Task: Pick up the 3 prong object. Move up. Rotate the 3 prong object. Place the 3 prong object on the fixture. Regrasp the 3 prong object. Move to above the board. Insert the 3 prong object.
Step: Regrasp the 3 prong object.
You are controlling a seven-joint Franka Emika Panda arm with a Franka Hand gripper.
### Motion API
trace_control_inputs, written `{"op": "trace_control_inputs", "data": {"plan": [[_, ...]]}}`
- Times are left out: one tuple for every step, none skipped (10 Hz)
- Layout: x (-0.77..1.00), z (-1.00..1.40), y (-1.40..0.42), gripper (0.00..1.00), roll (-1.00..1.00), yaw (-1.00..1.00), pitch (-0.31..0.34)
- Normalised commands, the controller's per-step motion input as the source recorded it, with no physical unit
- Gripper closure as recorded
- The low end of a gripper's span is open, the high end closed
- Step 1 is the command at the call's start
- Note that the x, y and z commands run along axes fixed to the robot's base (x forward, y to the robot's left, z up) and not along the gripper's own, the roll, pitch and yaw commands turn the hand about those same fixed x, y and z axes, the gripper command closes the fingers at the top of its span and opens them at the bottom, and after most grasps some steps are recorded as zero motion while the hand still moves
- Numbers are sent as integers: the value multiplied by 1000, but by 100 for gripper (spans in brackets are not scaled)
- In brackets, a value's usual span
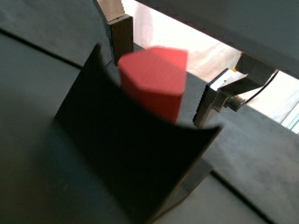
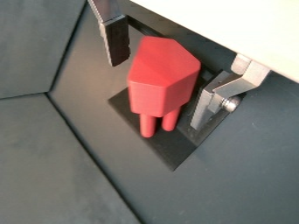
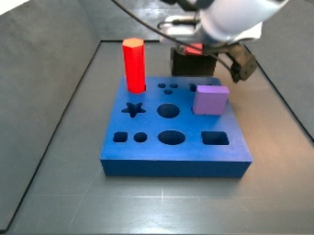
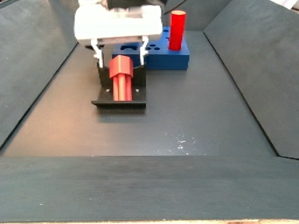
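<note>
— Where is my gripper (image 4: pixel 126 58) sitting?

— It is hanging over the fixture (image 4: pixel 119 94) toward the far left of the desk, its fingers (image 4: pixel 143 54) reaching down on either side of the 3 prong object's far end.

— And the 3 prong object (image 4: pixel 121 77)?

— It is lying lengthwise on the fixture, pointing toward the near edge.

— The board (image 4: pixel 172 58)?

— It is sitting near the far edge, just right of my gripper, with the red column (image 4: pixel 177 29) standing upright on it.

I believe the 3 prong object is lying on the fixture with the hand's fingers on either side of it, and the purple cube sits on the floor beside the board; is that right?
Not quite: in a side view the purple cube stands on the board, not the floor. The rest holds: the 3 prong object lies on the fixture, with the hand straddling it.
</note>
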Motion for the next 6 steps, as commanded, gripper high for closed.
{"op": "trace_control_inputs", "data": {"plan": [[72,-359,8,0,67,-9,-20],[72,-270,6,0,65,-4,-17],[18,-174,-3,0,58,0,-3],[11,-170,-6,0,56,4,-6],[11,-170,-5,0,56,7,-6],[11,-170,-5,0,56,8,-6]]}}
